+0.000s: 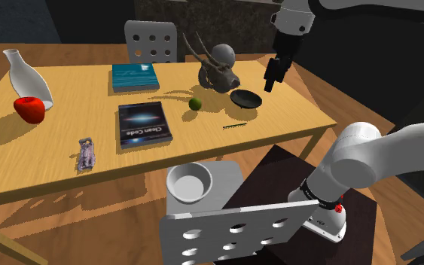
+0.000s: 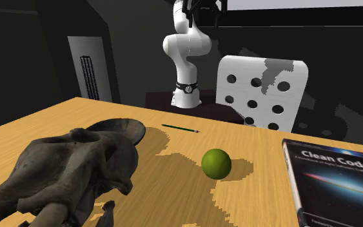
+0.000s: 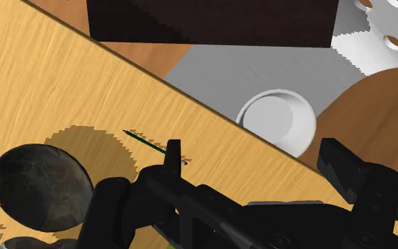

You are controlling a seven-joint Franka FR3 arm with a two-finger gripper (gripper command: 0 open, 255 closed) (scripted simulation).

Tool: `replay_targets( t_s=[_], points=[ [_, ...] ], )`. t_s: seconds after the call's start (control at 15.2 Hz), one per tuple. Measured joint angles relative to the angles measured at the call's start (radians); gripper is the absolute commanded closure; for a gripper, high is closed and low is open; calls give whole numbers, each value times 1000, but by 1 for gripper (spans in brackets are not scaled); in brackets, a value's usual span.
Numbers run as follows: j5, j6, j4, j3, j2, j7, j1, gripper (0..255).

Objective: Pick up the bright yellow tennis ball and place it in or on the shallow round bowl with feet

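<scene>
Item 1: dark book (image 1: 144, 124), flat on the table (image 1: 293, 120) toward its near edge. We read "Clean Code" in pale letters on its cover. Item 2: teal book (image 1: 135, 77), by the far edge. We cannot read its cover lettering

1. The horned animal skull (image 1: 219, 68) sits on the wooden desk (image 1: 67, 162), just beside the tool (image 1: 270, 81).
2. A thin dark-green pencil (image 1: 235, 126) lies flat on the desk, near the tool and close to the desk's edge.
3. A dark book titled "Clean Code" (image 1: 144, 124) lies flat, beyond the pencil from the tool.
4. A teal book (image 1: 135, 77) lies past the skull from the tool.
5. A white vase (image 1: 28, 79) and a red apple (image 1: 29, 108) touching its base stand at the desk's end farthest from the tool.
6. A small purple-grey packet (image 1: 87, 153) lies well apart from the tool.
7. A white bowl (image 1: 190, 181) rests on a perforated chair (image 1: 225, 226).
</scene>
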Motion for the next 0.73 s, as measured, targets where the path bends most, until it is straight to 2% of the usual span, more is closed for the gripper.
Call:
replay_targets(
  t_s=[0.26,0.73],
  points=[
    [0,52,6,1,60,5,-2,0],
    [-6,241,71,-1,318,19,-12,0]
  ],
)
